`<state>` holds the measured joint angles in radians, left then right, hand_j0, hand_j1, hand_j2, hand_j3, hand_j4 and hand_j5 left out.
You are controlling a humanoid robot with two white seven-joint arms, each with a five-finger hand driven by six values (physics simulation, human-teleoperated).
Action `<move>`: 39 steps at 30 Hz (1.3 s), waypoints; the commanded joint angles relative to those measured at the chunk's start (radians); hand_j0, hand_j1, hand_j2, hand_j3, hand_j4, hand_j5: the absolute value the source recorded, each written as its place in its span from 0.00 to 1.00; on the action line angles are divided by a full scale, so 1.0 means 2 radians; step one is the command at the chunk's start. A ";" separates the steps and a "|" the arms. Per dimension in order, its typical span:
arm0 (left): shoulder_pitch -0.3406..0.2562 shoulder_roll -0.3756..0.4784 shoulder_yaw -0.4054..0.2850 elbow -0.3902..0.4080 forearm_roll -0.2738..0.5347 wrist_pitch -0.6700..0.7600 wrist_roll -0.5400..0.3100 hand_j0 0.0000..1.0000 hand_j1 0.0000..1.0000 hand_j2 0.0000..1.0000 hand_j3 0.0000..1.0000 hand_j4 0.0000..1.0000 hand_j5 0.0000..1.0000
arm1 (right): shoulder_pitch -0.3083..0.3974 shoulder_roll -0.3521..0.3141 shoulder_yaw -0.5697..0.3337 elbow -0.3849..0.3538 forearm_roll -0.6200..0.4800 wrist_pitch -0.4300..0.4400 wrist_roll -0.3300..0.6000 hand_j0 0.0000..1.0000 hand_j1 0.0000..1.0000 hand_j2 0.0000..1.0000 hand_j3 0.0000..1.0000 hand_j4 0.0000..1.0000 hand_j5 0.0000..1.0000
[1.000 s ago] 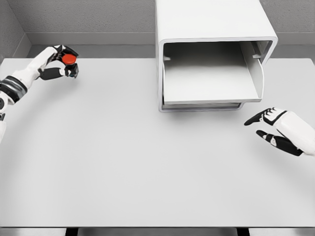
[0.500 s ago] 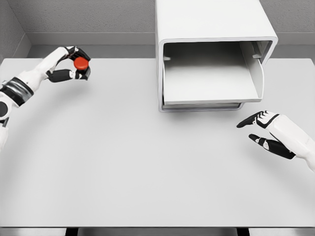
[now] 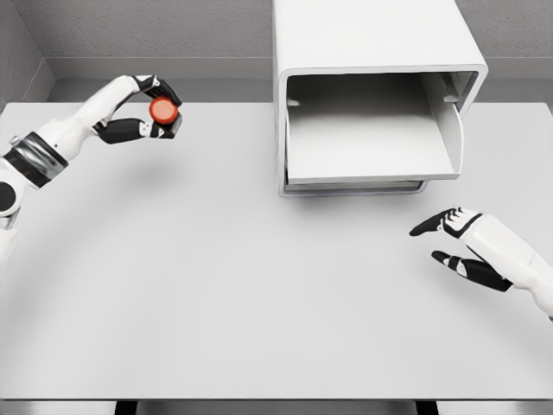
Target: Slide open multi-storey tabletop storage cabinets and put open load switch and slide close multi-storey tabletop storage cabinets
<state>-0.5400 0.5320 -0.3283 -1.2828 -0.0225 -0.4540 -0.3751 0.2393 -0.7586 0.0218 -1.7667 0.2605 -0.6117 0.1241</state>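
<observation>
I had the switch pinched in the left hand, fingers curled round it, held above the table well to the left of the cabinet. Only its red round face showed — small, hard and, I judged, light, so weight was no worry. A smooth little body like that could twist or slip in a fingertip pinch, so I reckoned the sides were the place to keep hold, thumb opposite fingers. The cabinet's drawer stood slid out, its tray bare. The right hand hovered in front of the cabinet and to its right — fingers spread, holding nothing.
</observation>
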 commanded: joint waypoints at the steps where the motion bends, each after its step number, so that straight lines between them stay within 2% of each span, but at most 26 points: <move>1: 0.000 0.011 -0.009 -0.024 0.015 0.002 0.000 0.43 0.43 0.43 0.43 0.43 0.43 | 0.001 -0.001 0.001 0.000 -0.003 0.000 0.000 0.66 0.66 0.66 0.66 0.66 0.66; 7: -0.001 0.015 -0.028 -0.049 0.035 0.002 0.000 0.42 0.42 0.42 0.42 0.42 0.42 | 0.003 -0.001 0.000 0.000 -0.003 0.000 0.000 0.66 0.66 0.66 0.66 0.66 0.66; 13: -0.001 0.015 -0.030 -0.074 0.035 0.004 0.000 0.42 0.42 0.42 0.42 0.42 0.42 | 0.003 0.000 0.000 0.000 -0.003 0.000 -0.001 0.66 0.66 0.66 0.66 0.66 0.66; 18: -0.004 0.015 -0.047 -0.099 0.035 0.005 0.000 0.41 0.41 0.41 0.41 0.41 0.41 | 0.003 0.000 0.000 0.000 -0.004 0.000 -0.001 0.66 0.66 0.66 0.66 0.66 0.66; 28: -0.005 0.010 -0.058 -0.152 0.034 0.021 0.000 0.39 0.39 0.39 0.39 0.39 0.39 | 0.003 0.000 -0.001 0.000 -0.004 0.000 -0.001 0.66 0.66 0.66 0.66 0.66 0.66; 33: -0.022 0.007 -0.068 -0.165 0.034 0.040 0.000 0.39 0.39 0.39 0.39 0.39 0.39 | 0.003 0.000 -0.001 0.000 -0.004 0.000 -0.001 0.66 0.66 0.66 0.66 0.66 0.66; 37: -0.025 -0.002 -0.069 -0.192 0.033 0.055 0.000 0.39 0.39 0.39 0.39 0.39 0.39 | 0.003 0.000 -0.001 0.000 -0.004 0.000 -0.001 0.66 0.66 0.66 0.66 0.66 0.66; 39: -0.025 -0.014 -0.069 -0.191 0.032 0.055 0.000 0.39 0.39 0.39 0.39 0.39 0.39 | 0.003 0.000 -0.001 0.000 -0.004 0.000 -0.001 0.66 0.66 0.66 0.66 0.66 0.66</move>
<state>-0.5936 0.5213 -0.4651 -1.6525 0.0381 -0.3536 -0.3749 0.2454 -0.7582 0.0201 -1.7667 0.2601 -0.6116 0.1231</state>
